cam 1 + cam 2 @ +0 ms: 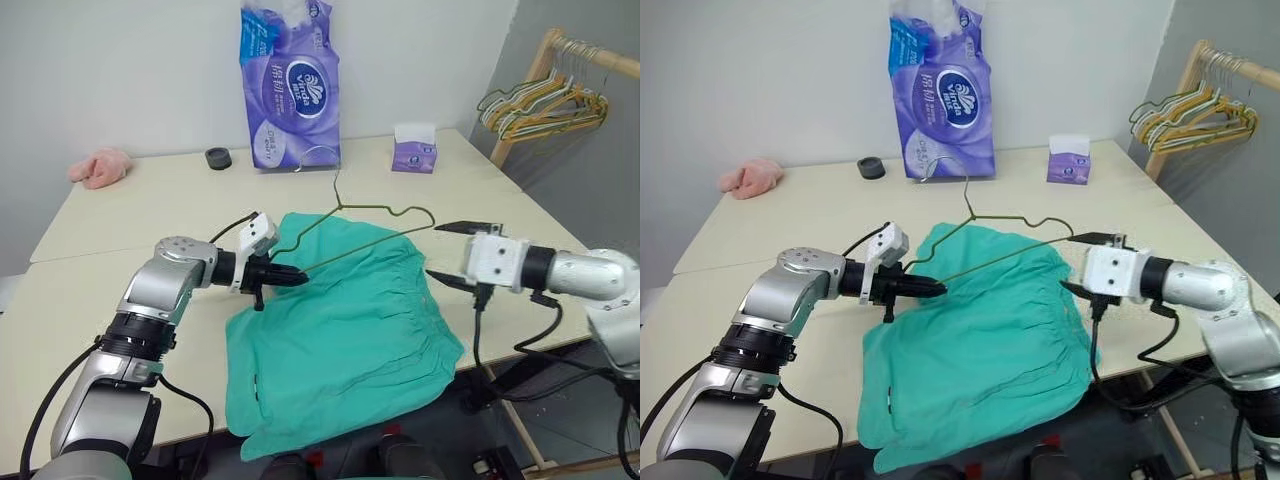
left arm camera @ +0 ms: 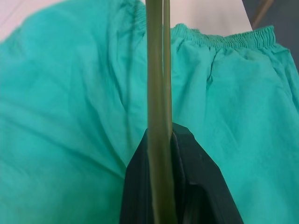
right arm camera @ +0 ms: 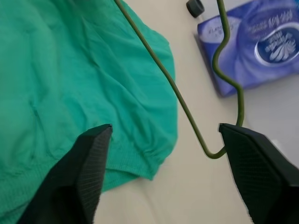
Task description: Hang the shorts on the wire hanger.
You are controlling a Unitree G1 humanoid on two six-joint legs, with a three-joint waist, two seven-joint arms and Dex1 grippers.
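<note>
The teal-green shorts (image 1: 340, 340) lie spread on the table (image 1: 150, 210), their gathered waistband toward my right arm and the lower part hanging over the near edge. The wire hanger (image 1: 370, 208) is held just above them, hook pointing to the far side. My left gripper (image 1: 295, 275) is shut on the hanger's left corner, and the left wrist view shows the wire (image 2: 156, 70) pinched between the black fingers. My right gripper (image 1: 450, 252) is open at the hanger's right end. That bent end (image 3: 212, 153) sits between the spread fingers (image 3: 88, 163), free of them.
A purple toilet-paper pack (image 1: 290, 85), a small tissue box (image 1: 414, 152) and a black round object (image 1: 218, 158) stand at the table's far side. A pink cloth (image 1: 100, 167) lies far left. A wooden rack with bunched hangers (image 1: 545, 100) stands to the right.
</note>
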